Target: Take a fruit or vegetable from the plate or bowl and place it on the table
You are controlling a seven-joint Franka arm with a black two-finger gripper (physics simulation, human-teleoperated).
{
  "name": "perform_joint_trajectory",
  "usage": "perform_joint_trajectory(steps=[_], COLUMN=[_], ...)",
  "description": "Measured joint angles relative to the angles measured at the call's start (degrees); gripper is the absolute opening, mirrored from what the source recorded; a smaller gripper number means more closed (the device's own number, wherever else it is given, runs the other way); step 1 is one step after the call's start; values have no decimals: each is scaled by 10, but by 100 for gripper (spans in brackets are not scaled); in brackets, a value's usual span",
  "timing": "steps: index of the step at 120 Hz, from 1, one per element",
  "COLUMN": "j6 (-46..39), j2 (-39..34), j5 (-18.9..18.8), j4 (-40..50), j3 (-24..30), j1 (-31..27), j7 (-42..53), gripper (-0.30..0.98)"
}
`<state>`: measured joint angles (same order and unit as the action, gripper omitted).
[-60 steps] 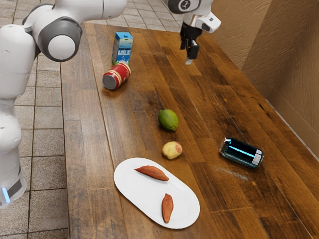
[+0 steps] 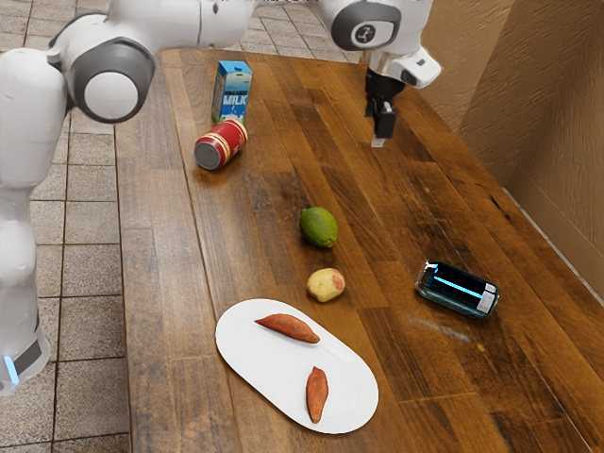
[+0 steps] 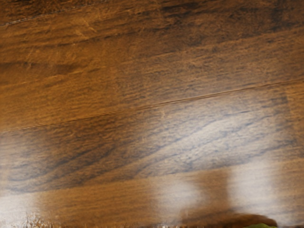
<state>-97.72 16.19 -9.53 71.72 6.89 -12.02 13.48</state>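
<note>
My gripper (image 2: pixel 379 132) hangs above the table, toward the far part of the exterior view and well away from the plate. In the exterior view, two reddish-brown sweet potatoes lie on the white oval plate (image 2: pixel 255 359): one sweet potato (image 2: pixel 289 327) near its far end, the other sweet potato (image 2: pixel 317 394) near its near end. A yellowish potato (image 2: pixel 327 285) and a green lime (image 2: pixel 319 227) rest on bare wood beyond the plate. The wrist view has the wooden table (image 3: pixel 142 114) with glare, and a sliver of something green (image 3: pixel 259 226) at the lower edge.
A red can (image 2: pixel 222 144) lies on its side in front of an upright milk carton (image 2: pixel 232 92) at the far left of the exterior view. A dark glass bottle (image 2: pixel 458 290) lies toward that view's right. A brown wall runs beyond the table's right edge.
My gripper has moved toward the exterior view's right and a little lower in that view. The plate, the produce and the other objects have stayed where they were.
</note>
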Motion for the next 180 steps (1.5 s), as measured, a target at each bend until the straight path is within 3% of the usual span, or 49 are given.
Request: perform_joint_trajectory(steps=[9,38,55,78,100,130,149,180], j6=[-4,13,18,-10,-55,-124,-153,-187], j2=[-15,-34,-154,-248,-256,-194,-242,-277], j5=[1,-3,-3,-4,4,20,39,65], j4=[4,28,203,318,339,353,430,480], j3=[2,1,-14,-32,-28,-22,-25,-23], j1=[10,127,152,161,185,222,243,242], j7=[-1,-12,-24,-19,5,34,41,43], gripper=[69,69,69,69,69,69,69,69])
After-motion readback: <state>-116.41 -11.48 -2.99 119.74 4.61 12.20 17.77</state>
